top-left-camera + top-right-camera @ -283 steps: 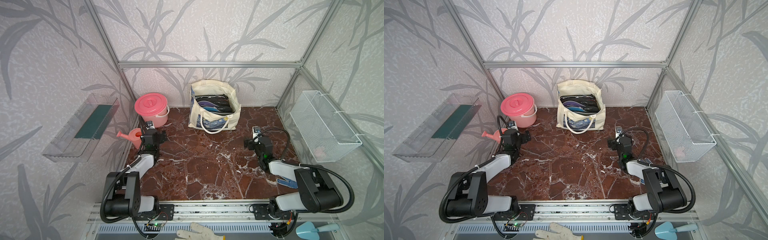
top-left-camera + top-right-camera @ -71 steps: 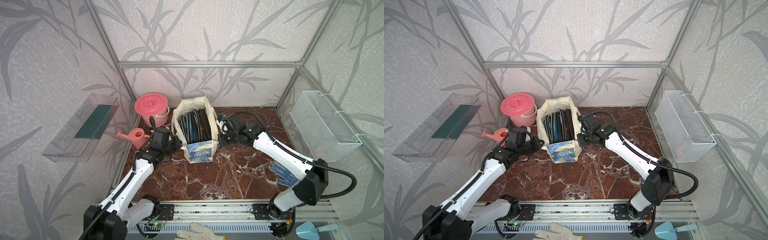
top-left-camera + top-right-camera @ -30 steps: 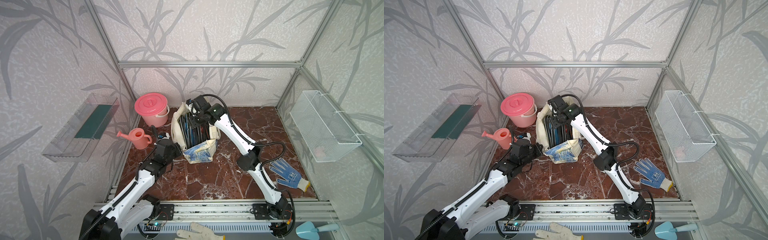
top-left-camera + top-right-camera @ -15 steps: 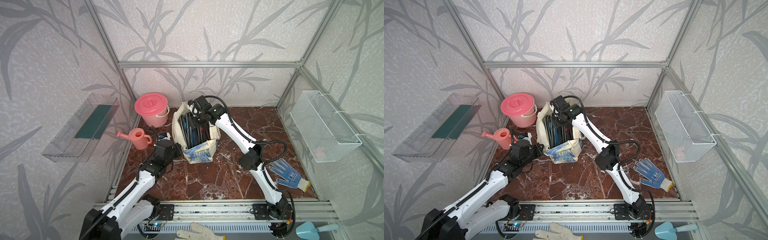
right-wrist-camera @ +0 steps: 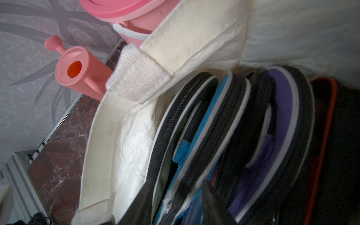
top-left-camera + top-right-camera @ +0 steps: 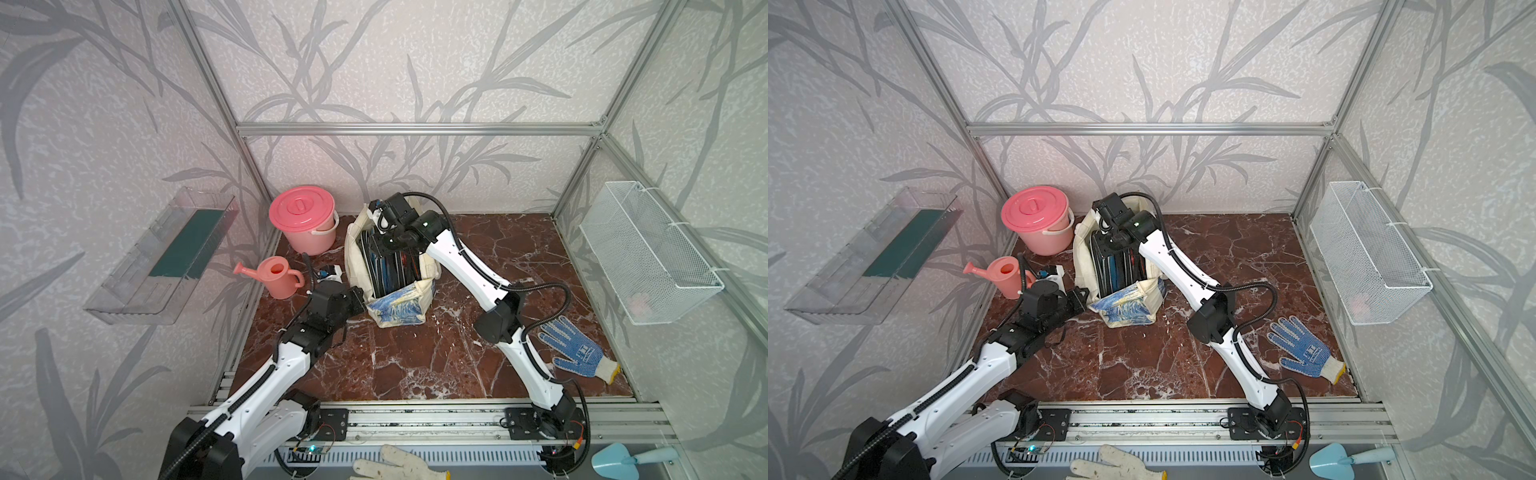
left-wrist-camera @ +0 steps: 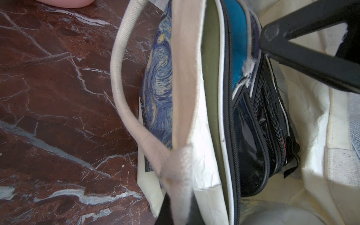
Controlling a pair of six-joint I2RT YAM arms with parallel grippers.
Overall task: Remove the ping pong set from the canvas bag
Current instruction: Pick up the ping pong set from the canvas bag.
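Both top views look down from high at the front onto the whole bench [image 6: 415, 365], nearly identical. The 2 wrist views sit very close over the canvas bag [image 7: 183, 78], sharing its ping pong set [image 5: 282, 120].

The cream canvas bag [image 6: 397, 307], with a blue swirl print on its side, sits open-mouthed on the table [image 6: 415, 361] near the back. The ping pong set [image 6: 388, 270] stands on edge inside: olive, teal, purple and black zippered cases, perhaps seven.

ping pong set [image 6: 388, 266] – in canvas bag [image 6: 399, 309]; bucket [image 6: 301, 218] – left of canvas bag; glove [image 6: 575, 353] right
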